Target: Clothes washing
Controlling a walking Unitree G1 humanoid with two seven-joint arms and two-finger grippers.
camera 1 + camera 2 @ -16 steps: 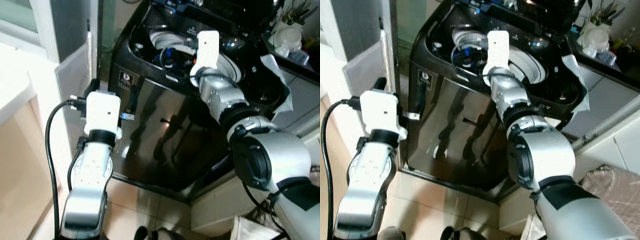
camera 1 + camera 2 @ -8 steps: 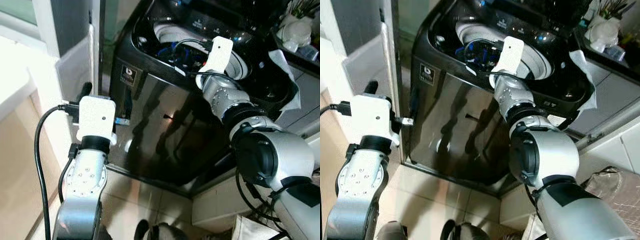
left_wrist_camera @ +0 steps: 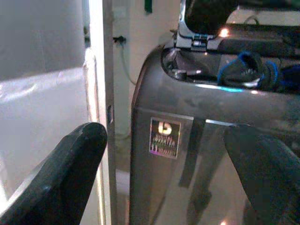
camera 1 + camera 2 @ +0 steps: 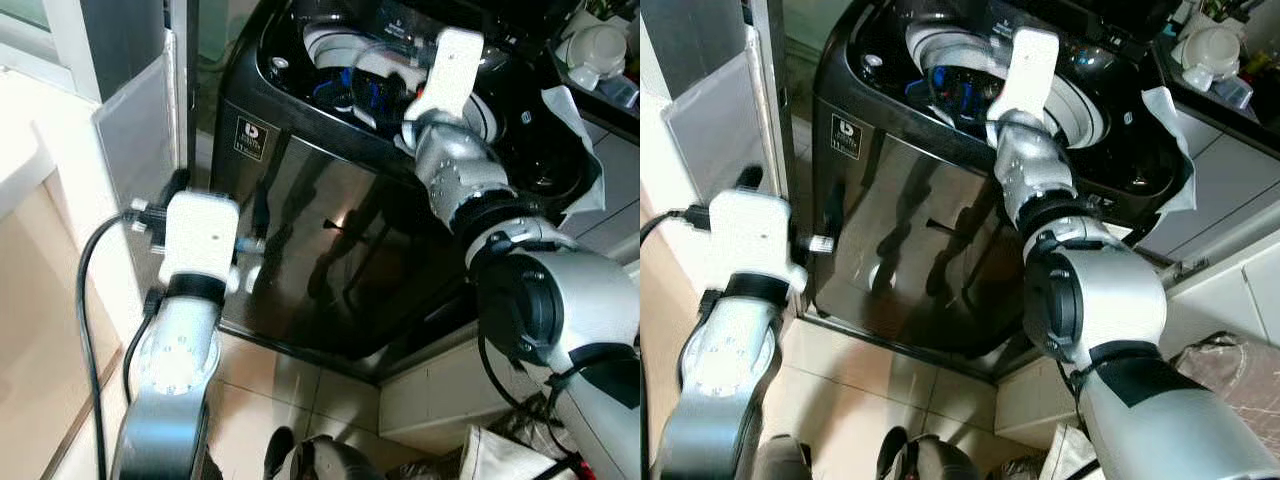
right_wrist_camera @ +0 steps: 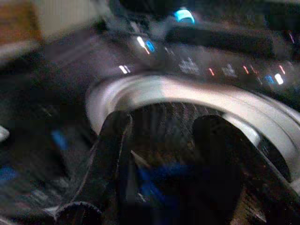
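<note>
A black top-loading washing machine (image 4: 330, 230) stands with its lid up. Blue clothes (image 4: 960, 90) lie in its white-rimmed drum (image 4: 1085, 115). My right arm (image 4: 450, 70) reaches over the drum. In the right wrist view, blurred, my right gripper (image 5: 161, 154) is open just above the drum, with blue cloth (image 5: 154, 180) below the fingers (image 5: 112, 154) and nothing between them. My left gripper (image 3: 164, 154) is open, held low in front of the machine's front-left corner, facing its logo sticker (image 3: 164, 137). It holds nothing.
A white door frame and a translucent panel (image 4: 130, 130) stand close on the left. A white cloth (image 4: 570, 120) hangs over the machine's right edge. A counter with white items (image 4: 590, 50) lies at the back right, a white cabinet (image 4: 440, 400) below. The floor (image 4: 290, 400) is tiled.
The camera has shifted. My right wrist has reached farther across the drum opening. My left arm has stayed by the machine's front-left corner.
</note>
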